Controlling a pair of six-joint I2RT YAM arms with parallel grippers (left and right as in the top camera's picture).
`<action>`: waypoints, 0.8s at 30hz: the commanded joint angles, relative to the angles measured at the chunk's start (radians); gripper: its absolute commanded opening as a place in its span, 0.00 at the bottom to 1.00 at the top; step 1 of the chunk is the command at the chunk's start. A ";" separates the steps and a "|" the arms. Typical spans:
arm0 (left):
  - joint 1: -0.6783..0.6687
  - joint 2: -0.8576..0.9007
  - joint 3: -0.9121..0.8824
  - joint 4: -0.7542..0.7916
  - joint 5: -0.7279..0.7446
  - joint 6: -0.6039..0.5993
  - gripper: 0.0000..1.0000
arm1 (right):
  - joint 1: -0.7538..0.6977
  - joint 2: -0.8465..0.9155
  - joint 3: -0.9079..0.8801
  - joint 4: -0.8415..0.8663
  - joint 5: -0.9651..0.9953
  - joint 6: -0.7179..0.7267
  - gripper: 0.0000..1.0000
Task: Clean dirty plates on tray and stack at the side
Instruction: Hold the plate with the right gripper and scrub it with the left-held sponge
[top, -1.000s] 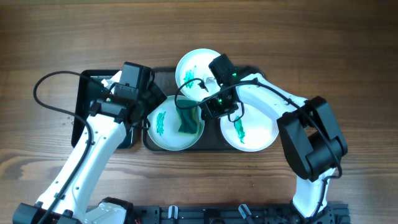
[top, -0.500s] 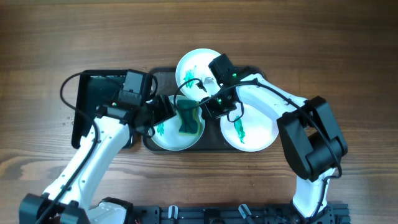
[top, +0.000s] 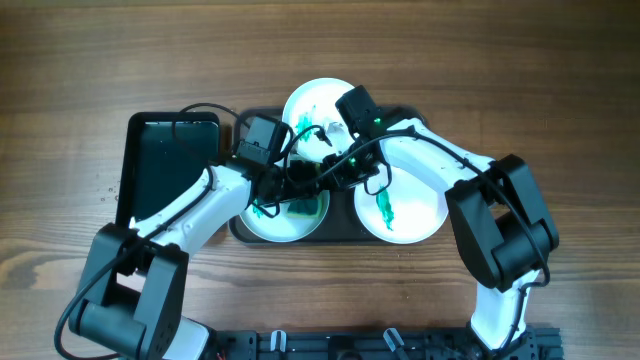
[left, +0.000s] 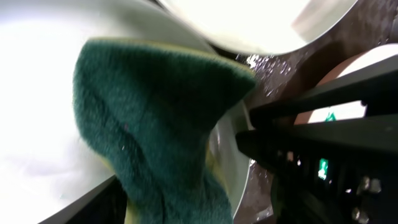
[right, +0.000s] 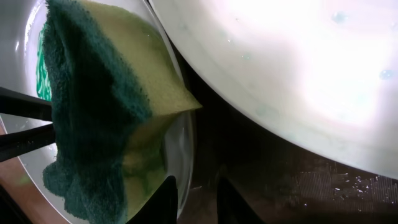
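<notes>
Three white plates lie on the dark tray (top: 238, 230): a back one (top: 315, 105), a front-right one (top: 415, 210) with a green smear, and a front-left one (top: 268, 226) with a green smear. A green and yellow sponge (top: 301, 205) stands in the front-left plate. My left gripper (top: 293, 180) is open with the sponge (left: 155, 124) between its fingers. My right gripper (top: 340, 178) is part open around the front-left plate's right rim (right: 186, 143), fingertips (right: 198, 199) on either side of it. The sponge (right: 93, 106) leans just left of them.
A smaller black tray (top: 170, 150) lies to the left of the dark tray, with nothing on it. Bare wooden table (top: 540, 80) surrounds both trays. The two arms meet closely over the front-left plate.
My left arm swung right from over the small black tray to the sponge in the front-left plate. My right arm and the plates have not moved.
</notes>
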 joint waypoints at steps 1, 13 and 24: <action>-0.005 0.012 -0.008 0.023 -0.044 0.041 0.69 | -0.003 0.013 -0.016 0.009 -0.027 -0.013 0.22; -0.033 0.080 -0.008 0.047 -0.082 0.041 0.47 | -0.003 0.013 -0.022 0.019 -0.029 -0.005 0.18; -0.027 0.097 -0.008 0.009 -0.251 -0.049 0.04 | -0.003 0.013 -0.068 0.058 -0.023 0.015 0.06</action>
